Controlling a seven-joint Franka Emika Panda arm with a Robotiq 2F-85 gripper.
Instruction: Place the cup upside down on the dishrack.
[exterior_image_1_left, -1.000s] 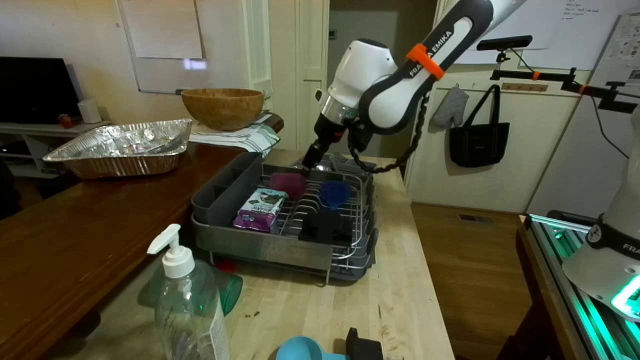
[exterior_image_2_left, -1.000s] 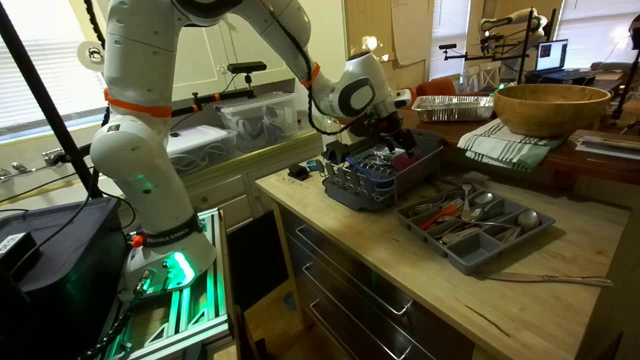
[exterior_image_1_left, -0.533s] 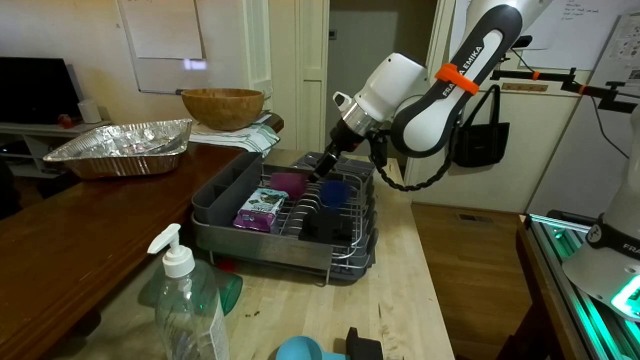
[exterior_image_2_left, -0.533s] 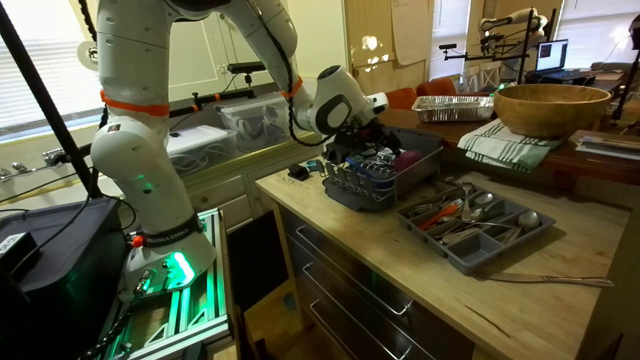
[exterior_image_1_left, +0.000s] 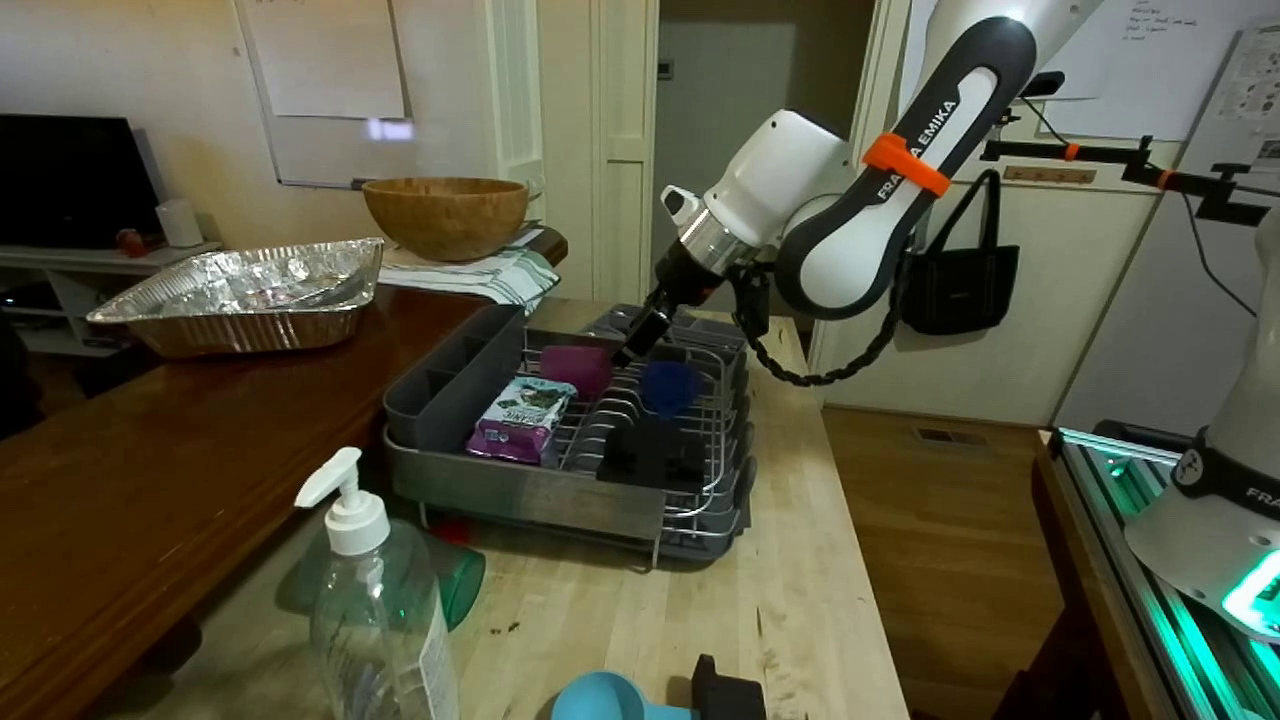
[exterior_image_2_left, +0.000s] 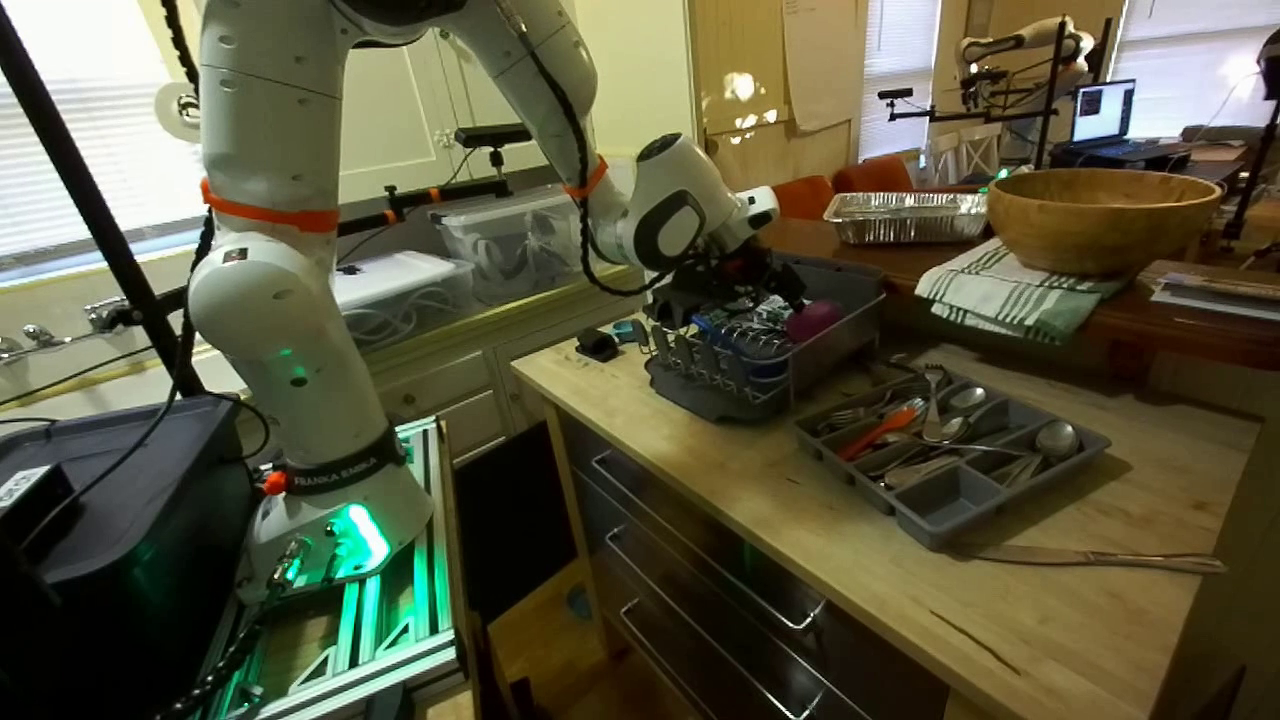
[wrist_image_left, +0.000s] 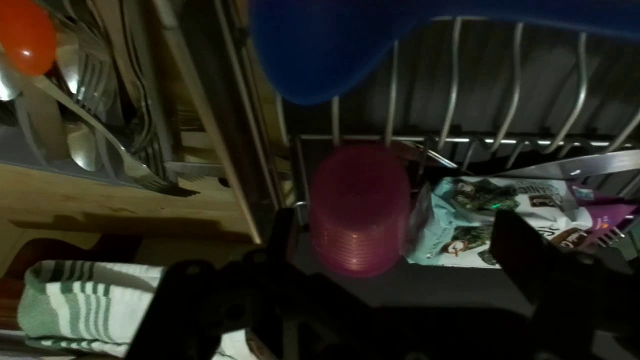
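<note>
The magenta-purple cup (exterior_image_1_left: 575, 370) stands in the dishrack (exterior_image_1_left: 530, 498) beside the grey utensil holder. The cup also shows in an exterior view (exterior_image_2_left: 815, 318) and in the wrist view (wrist_image_left: 359, 205), where its closed end seems to face the camera. The rack's wires (wrist_image_left: 456, 90) show in the wrist view. My gripper (wrist_image_left: 397, 232) is open, one finger left of the cup and the other well to its right, over a snack bag; neither visibly touches the cup. In an exterior view the gripper (exterior_image_1_left: 628, 352) is just right of the cup.
The snack bag (exterior_image_1_left: 520, 415) lies against the cup in the rack. A blue round thing (exterior_image_1_left: 670, 388) and a black block (exterior_image_1_left: 652, 455) are also in it. A cutlery tray (exterior_image_2_left: 950, 495) stands beside the rack. A soap bottle (exterior_image_1_left: 380, 610) stands in front.
My gripper has drawn back from over the cup toward the robot base, mostly in the first half second. The cup has stayed in place and shows more fully now.
</note>
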